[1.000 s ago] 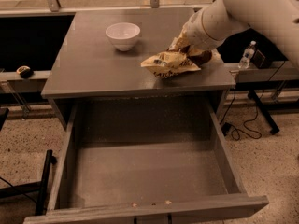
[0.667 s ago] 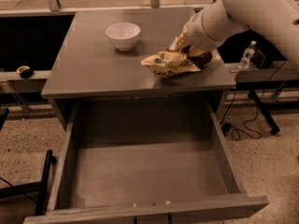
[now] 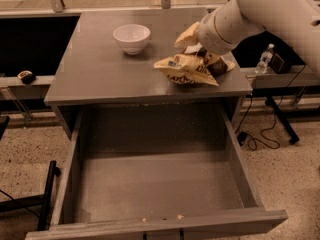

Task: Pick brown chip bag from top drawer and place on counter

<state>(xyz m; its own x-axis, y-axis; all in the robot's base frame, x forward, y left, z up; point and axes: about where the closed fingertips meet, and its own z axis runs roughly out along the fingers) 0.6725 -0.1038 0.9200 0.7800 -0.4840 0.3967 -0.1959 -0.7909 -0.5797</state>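
The brown chip bag [image 3: 187, 69] lies crumpled on the right part of the counter [image 3: 100, 69], with one tan end sticking up beside the arm. My gripper [image 3: 202, 50] is at the bag's upper right side, low over the counter and mostly hidden behind the white wrist. The top drawer [image 3: 155, 184] is pulled fully open below the counter, and nothing but a few crumbs shows near its front wall.
A white bowl [image 3: 131, 38] stands on the counter's back left. A water bottle [image 3: 264, 59] stands on a ledge to the right. Cables lie on the floor at the right. A dark stand leg is at the lower left.
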